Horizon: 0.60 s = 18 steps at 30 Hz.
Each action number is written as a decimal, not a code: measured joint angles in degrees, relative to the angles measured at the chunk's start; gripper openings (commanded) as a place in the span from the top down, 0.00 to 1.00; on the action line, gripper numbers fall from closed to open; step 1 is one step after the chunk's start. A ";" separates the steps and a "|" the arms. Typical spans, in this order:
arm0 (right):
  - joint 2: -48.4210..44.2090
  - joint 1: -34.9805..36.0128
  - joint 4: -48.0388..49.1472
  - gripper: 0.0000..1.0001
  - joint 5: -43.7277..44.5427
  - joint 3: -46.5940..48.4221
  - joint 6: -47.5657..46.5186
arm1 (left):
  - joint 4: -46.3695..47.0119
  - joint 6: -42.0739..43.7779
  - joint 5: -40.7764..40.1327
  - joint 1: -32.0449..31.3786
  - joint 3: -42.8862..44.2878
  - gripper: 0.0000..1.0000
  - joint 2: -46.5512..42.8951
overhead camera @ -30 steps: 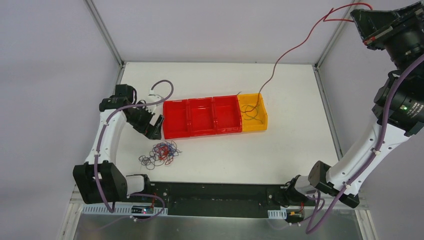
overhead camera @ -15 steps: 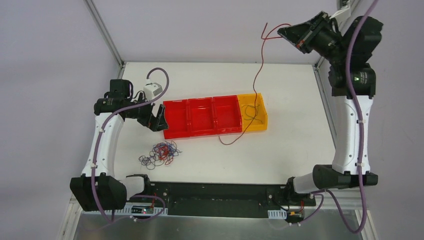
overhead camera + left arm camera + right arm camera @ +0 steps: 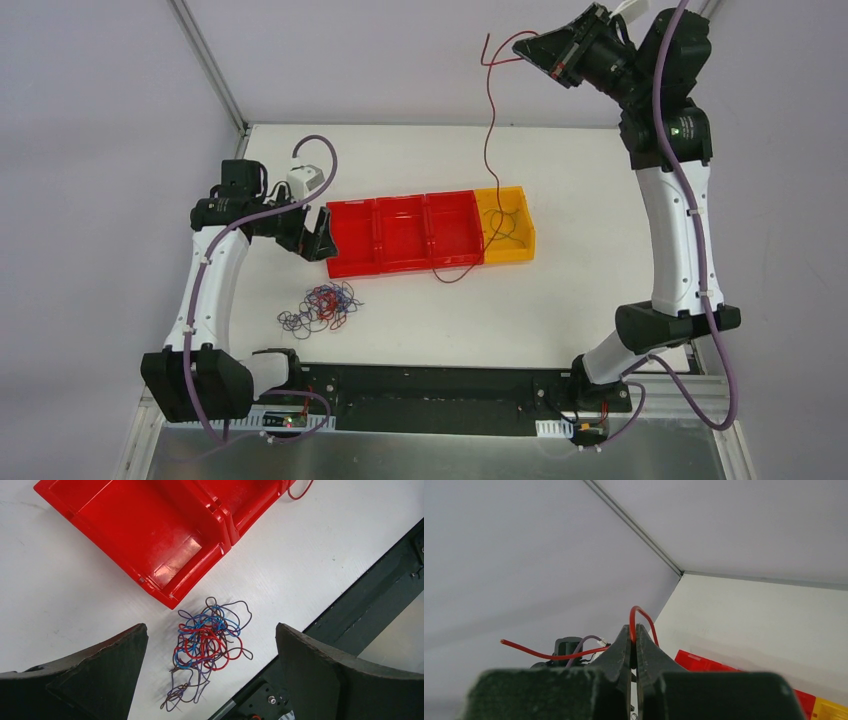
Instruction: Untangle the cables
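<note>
Toward the near-left corner of the worktop [image 3: 590, 300], the tangle of red and blue cables [image 3: 320, 307] lies loose, just in front of the leftmost red bin [image 3: 350, 240], with neither arm touching it. One red wire [image 3: 487, 130] stands apart. Pinched in the right gripper's [image 3: 522, 45] closed jaws high over the far edge, it hangs down across the yellow bin [image 3: 528, 232] and loops onto the worktop before the red bins [image 3: 425, 230]. The left gripper [image 3: 318, 240] hovers at the row's left end, jaws spread wide and holding nothing — its wrist camera frames the tangle between the two fingers [image 3: 100, 670].
</note>
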 measured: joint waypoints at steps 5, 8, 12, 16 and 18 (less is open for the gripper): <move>2.05 1.81 0.94 1.00 0.11 4.48 0.15 | 0.68 -0.33 -0.02 0.00 -0.22 0.01 0.00; 4.20 2.38 2.12 1.00 0.74 6.86 -0.31 | 0.79 -0.39 -0.09 0.00 -0.22 0.01 0.07; 9.73 2.69 3.34 1.00 1.90 12.20 -0.72 | 1.11 -0.57 -0.22 0.00 -0.22 0.01 0.50; 14.43 3.32 5.14 1.00 3.26 13.44 -1.99 | 1.97 -0.79 -1.14 0.00 -0.22 0.01 1.18; 16.22 3.82 5.66 1.00 3.93 13.44 -3.15 | 2.25 -0.87 -1.46 0.00 -0.22 0.01 1.49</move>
